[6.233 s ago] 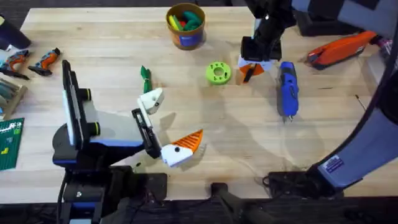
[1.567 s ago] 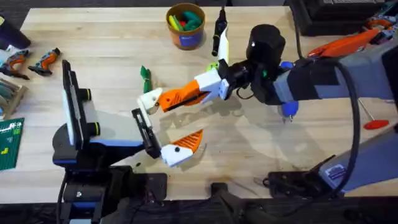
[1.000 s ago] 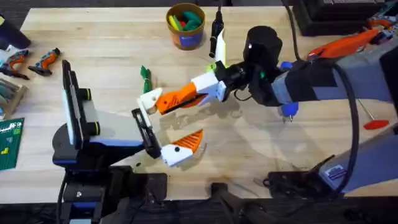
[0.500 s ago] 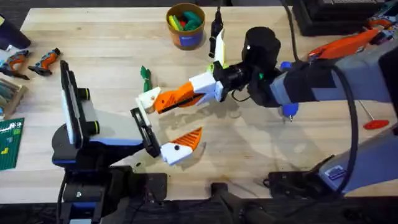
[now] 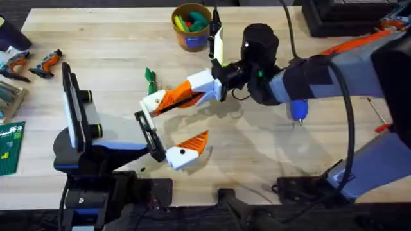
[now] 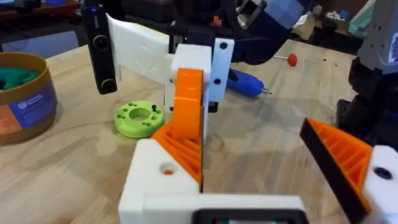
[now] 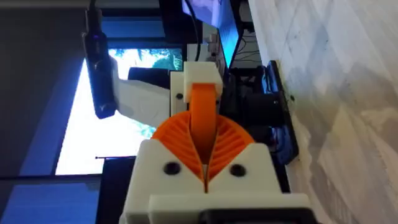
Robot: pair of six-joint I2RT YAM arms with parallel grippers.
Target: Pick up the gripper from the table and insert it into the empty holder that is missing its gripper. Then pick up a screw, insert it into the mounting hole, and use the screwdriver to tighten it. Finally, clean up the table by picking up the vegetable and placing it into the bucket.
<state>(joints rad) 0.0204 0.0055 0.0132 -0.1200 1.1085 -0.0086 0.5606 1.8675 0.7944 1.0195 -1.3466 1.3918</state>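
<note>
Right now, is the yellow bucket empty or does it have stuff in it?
Not empty. The bucket holds green, red and yellow things.

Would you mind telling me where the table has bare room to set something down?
Bare wood lies left of the bucket, toward the far left corner, and along the near edge right of the left gripper. It is crowded around the right gripper, vegetable and screwdriver.

- No text can be read: the bucket's point(image 6: 25, 102) blue label band carries small white print, too blurred to make out.
</note>
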